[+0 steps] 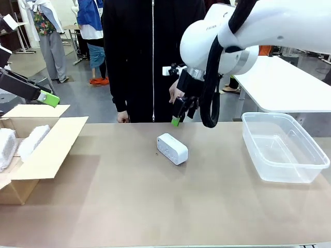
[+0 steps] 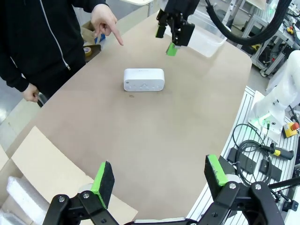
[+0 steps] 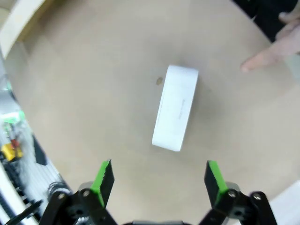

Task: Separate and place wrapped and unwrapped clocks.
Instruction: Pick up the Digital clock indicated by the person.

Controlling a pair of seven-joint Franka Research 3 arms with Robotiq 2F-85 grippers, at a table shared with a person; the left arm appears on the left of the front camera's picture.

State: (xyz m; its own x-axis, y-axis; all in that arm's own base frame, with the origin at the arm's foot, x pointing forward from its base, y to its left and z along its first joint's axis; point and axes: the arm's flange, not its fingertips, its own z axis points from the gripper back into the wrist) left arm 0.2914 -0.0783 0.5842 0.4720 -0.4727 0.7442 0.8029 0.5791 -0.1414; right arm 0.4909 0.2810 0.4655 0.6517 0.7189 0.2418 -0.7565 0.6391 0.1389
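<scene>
The unwrapped clock (image 1: 172, 148), a bare smooth white block with small dots on one face, lies alone mid-table (image 2: 144, 79) (image 3: 176, 108). My right gripper (image 1: 182, 116) hangs open above and just behind it, with nothing between its fingers (image 3: 159, 180) (image 2: 171, 40). Two wrapped clocks (image 1: 33, 140) (image 1: 5, 147) in crinkly plastic lie inside the cardboard box (image 1: 49, 150) on the left; one shows in the left wrist view (image 2: 23, 199). High over that box my left gripper (image 1: 41, 93) is open and empty (image 2: 159, 178).
A clear plastic tub (image 1: 284, 147) stands at the table's right side. A person in black stands at the far edge, one hand (image 2: 105, 23) pointing a finger down toward the table near the clock (image 3: 267, 56). Cables lie beside the table (image 2: 253, 150).
</scene>
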